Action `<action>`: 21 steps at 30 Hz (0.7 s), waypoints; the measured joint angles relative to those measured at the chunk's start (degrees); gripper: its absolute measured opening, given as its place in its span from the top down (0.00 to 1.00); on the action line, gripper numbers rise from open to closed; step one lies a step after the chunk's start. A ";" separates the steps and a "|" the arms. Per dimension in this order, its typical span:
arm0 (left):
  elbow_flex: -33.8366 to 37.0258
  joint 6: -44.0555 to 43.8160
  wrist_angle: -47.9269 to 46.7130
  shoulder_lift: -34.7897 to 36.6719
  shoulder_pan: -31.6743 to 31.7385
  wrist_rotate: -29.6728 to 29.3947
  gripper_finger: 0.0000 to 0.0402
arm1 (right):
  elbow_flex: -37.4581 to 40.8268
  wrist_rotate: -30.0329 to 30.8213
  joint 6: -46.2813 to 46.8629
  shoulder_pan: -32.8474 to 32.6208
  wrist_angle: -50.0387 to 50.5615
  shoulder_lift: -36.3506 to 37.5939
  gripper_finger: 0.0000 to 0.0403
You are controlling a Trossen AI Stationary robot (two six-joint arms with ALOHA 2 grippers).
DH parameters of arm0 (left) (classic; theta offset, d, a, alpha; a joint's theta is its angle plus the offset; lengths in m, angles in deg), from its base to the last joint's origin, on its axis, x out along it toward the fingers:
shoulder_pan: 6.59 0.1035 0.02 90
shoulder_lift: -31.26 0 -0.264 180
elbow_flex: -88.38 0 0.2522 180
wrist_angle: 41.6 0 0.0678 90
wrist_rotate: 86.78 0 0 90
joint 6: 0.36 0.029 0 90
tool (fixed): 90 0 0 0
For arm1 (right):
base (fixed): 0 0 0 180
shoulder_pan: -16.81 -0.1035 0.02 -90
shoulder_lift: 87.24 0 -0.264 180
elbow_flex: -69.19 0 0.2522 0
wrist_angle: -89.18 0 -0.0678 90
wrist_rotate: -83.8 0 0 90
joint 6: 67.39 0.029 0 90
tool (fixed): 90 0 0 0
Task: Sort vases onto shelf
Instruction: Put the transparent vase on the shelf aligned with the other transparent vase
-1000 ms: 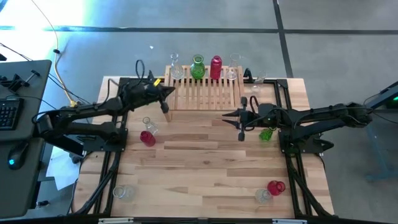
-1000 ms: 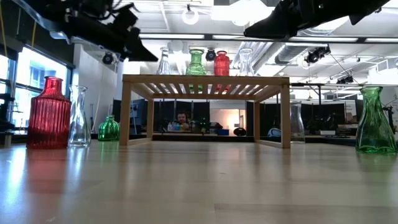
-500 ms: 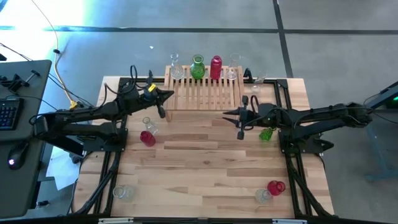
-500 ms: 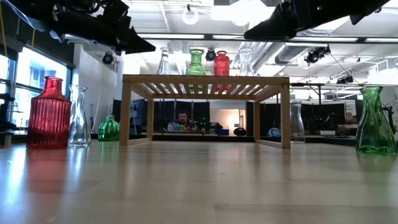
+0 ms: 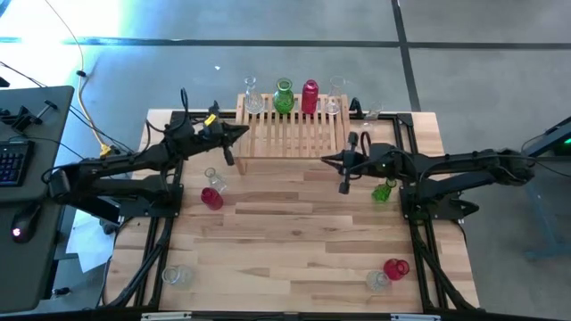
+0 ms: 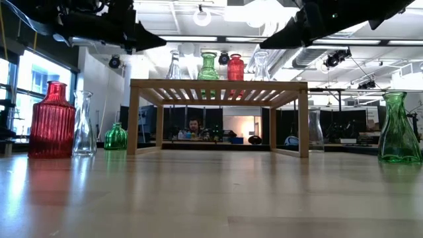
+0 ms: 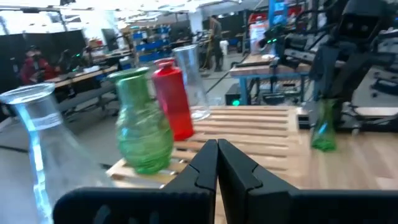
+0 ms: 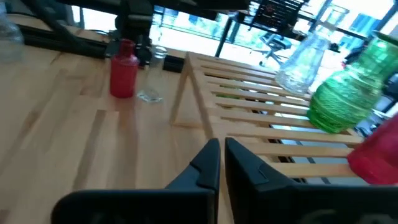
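On the low light-wood slatted shelf [image 5: 293,134], four glass vases line the back edge: clear [image 5: 252,100], green ribbed [image 5: 284,96], red [image 5: 310,96], and what looks like another clear one [image 5: 335,98]. The left gripper [image 5: 230,153] hovers at the shelf's left end, fingers pressed together, empty. The right gripper [image 5: 344,174] hangs off its right front corner, likewise closed and empty, beside a small green vase [image 5: 383,190] on the plank tabletop [image 5: 294,241].

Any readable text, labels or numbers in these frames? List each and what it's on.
None readable.
Vases and shelf: no labels show.
Keyboard at the high view's left edge: keys too small to read.
Room behind, low and wrist views: any signs are too blurred to read.
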 joint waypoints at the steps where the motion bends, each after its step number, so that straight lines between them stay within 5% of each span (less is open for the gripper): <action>1: 0.00 0.05 -0.16 -0.02 0.45 -0.02 1.00 | 0.00 0.02 0.22 0.62 0.02 -0.02 0.99; 12: 0.00 0.01 0.86 -0.02 1.51 3.55 1.00 | 0.11 0.08 2.36 3.42 1.40 0.00 1.00; 21: 0.00 0.51 0.84 -0.02 1.40 7.10 1.00 | 0.15 2.43 2.75 -0.68 1.40 0.00 1.00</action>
